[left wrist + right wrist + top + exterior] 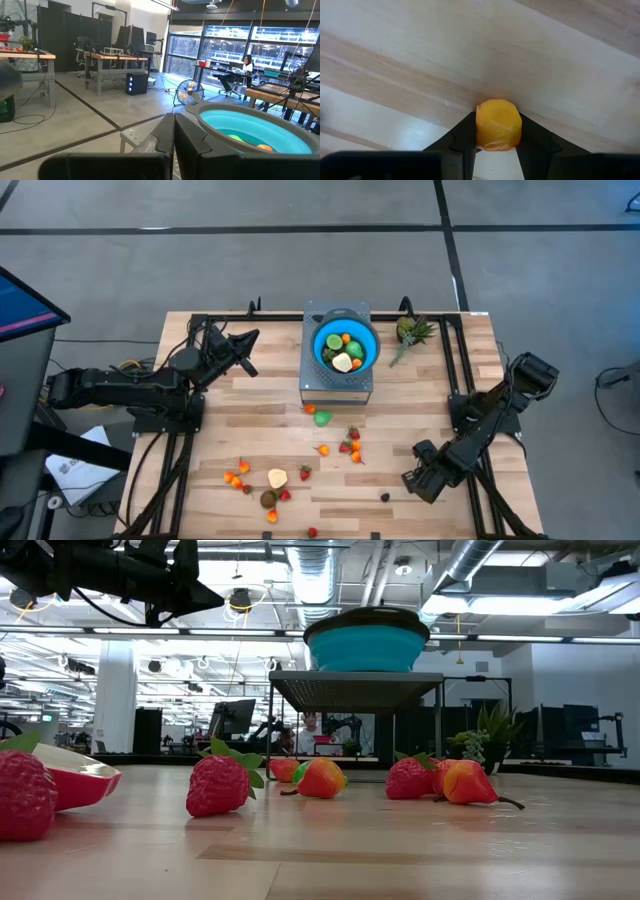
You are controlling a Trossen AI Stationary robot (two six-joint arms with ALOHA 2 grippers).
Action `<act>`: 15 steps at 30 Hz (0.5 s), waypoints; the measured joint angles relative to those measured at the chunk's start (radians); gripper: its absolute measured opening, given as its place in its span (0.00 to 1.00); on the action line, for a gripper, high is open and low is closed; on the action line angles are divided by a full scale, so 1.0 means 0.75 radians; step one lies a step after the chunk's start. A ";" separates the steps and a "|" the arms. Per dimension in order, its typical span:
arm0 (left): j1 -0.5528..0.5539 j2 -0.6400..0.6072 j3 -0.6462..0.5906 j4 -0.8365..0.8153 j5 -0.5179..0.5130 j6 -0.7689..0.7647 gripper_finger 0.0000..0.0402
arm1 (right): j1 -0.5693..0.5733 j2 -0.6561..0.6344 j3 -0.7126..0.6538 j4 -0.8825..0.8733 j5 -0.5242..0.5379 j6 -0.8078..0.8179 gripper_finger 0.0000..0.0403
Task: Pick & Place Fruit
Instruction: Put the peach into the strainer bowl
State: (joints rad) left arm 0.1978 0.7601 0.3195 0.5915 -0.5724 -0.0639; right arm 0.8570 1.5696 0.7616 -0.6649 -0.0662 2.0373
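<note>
Right wrist view: we are seeing an orange fruit pinched between the right gripper fingers, low and centre over bare wood. In the high view, several fruits are sitting in the blue bowl at upper centre; many remain scattered lower centre. Left gripper, closed and empty, is waiting left of the bowl.

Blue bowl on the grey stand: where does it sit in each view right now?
High view: blue bowl top centre, fruit inside, on the grey stand.
Low view: bowl upper centre, atop the stand.
Left wrist view: bowl lower right, past the shut left gripper.
Right wrist view: not in it.
Shared landmark: the grey stand.
</note>
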 joint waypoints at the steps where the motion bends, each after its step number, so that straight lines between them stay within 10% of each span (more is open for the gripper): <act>1: -0.001 0.000 0.000 0.000 0.000 0.000 0.00 | 0.000 0.000 0.000 0.000 0.000 -0.002 0.27; 15: 0.000 0.000 -0.001 -0.001 0.000 0.000 0.00 | -0.003 -0.001 0.053 -0.022 0.045 -0.073 0.26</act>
State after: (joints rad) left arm 0.1975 0.7600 0.3191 0.5911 -0.5724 -0.0639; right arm 0.8545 1.5688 0.8016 -0.6814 -0.0325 1.9823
